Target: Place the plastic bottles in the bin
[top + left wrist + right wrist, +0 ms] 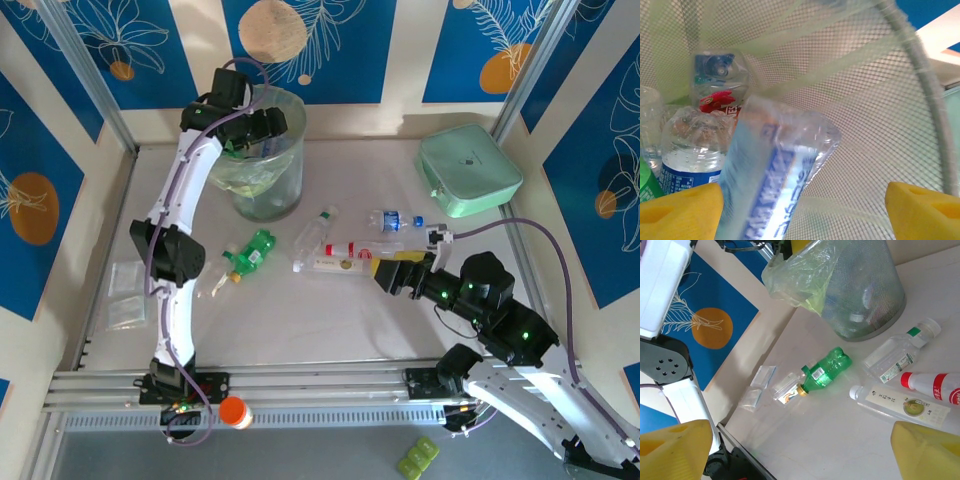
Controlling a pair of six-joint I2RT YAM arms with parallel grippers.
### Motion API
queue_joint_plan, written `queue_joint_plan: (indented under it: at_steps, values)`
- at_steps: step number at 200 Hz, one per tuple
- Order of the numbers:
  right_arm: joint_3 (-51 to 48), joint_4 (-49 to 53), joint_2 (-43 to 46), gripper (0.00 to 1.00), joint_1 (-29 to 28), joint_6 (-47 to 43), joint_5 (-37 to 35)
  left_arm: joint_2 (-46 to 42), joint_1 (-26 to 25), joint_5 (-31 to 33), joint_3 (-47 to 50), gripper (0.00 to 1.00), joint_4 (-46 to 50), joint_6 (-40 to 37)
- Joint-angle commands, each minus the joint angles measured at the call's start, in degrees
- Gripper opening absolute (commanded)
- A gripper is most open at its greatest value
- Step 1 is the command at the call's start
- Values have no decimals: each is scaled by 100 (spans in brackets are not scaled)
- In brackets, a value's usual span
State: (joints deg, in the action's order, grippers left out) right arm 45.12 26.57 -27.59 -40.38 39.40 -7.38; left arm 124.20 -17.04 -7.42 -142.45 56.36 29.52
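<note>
The left gripper hangs inside the mouth of the bin with its yellow fingers spread wide, pinching nothing. Between them is a clear, tilted and blurred blue-label bottle, close against the finger at the picture's left and well apart from the other. Beyond the fingers, deeper in the bin, lie more bottles: a blue-band bottle, a red-label bottle behind it, and the edge of a green one just past the left finger. Seen from above, this gripper sits over the bin's rim on the side of its own arm. The right gripper hovers over the table, its fingers also spread wide with nothing between them. The white-label bottle lies on its side just ahead of the finger at the picture's right, and the red-cap bottle lies just beside it, farther out. Beyond those is a clear bottle, and ahead of the gap between the fingers is the green bottle, its cap near a small clear bottle. Packets lie ahead of the left finger. From above, a blue-cap bottle lies beyond the right fingers, near a mint case.
</note>
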Motion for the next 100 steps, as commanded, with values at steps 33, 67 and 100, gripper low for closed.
queue_joint_plan:
  at_steps: [33, 67, 100]
  values:
    - [388, 94, -83, 92, 21, -194, -3, -1189, -76, -113, 424, 84, -5, -516]
    - [436, 139, -223, 91, 21, -257, 78, -2416, -237, 290, 1775, 83, -373, -700]
    - [245, 120, -247, 91, 21, -146, 178, -3839, -241, 595, 3728, 83, -965, -473]
